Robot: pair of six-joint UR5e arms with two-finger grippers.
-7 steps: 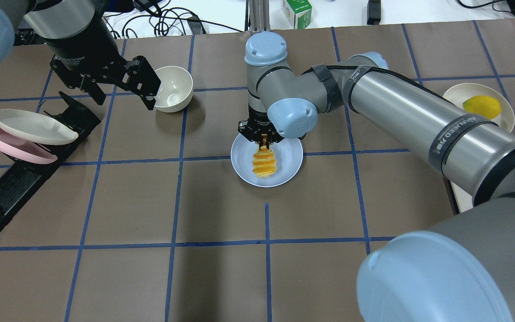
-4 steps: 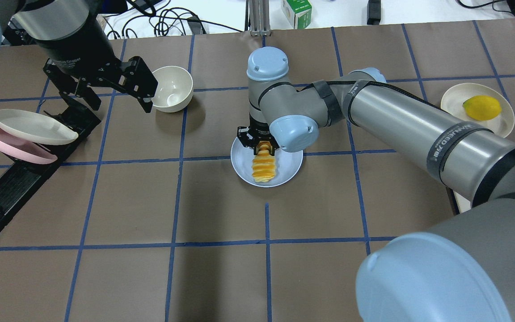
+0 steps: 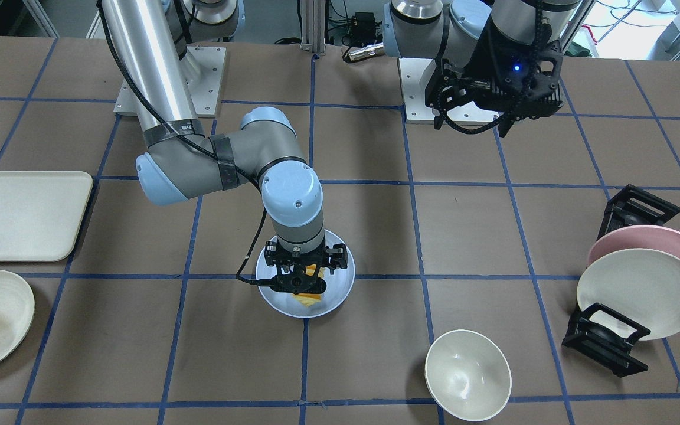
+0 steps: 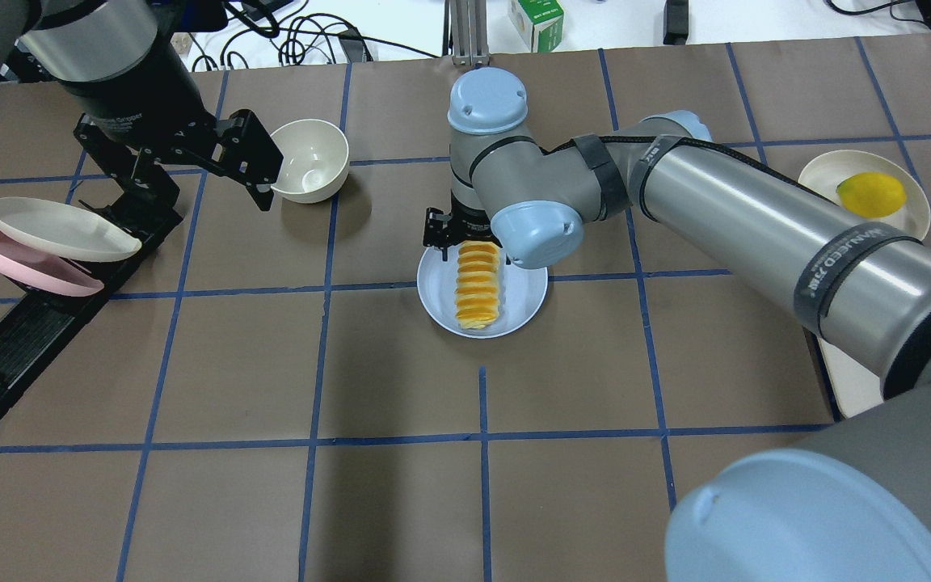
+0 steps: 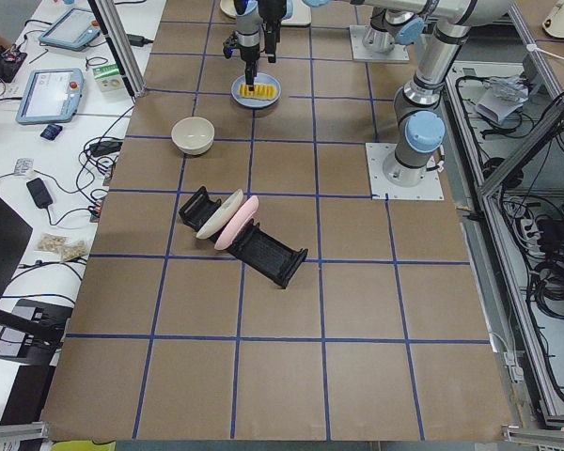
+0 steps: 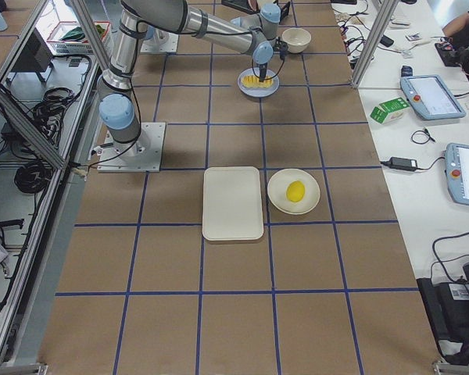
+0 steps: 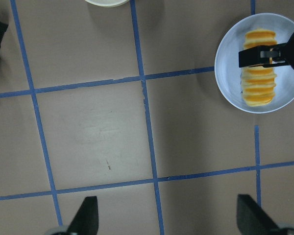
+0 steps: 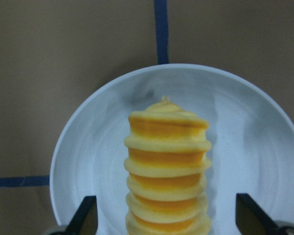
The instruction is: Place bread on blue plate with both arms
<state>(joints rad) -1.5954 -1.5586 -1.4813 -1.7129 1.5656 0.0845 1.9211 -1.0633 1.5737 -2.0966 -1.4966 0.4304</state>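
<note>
Bread (image 4: 478,283) lies flat on the blue plate (image 4: 526,301); right gripper (image 8: 167,220) hangs over its 12 o'clock end, spread wide, holding nothing; left gripper (image 7: 169,220), wide and empty too, hangs off at 10 o'clock; job looks done; next, lift straight up.

On the table (image 6: 219,297), the bread (image 6: 258,79) lies on the blue plate (image 6: 258,93), well apart from the cream tray (image 6: 233,202) and yellow fruit (image 6: 295,191).
</note>
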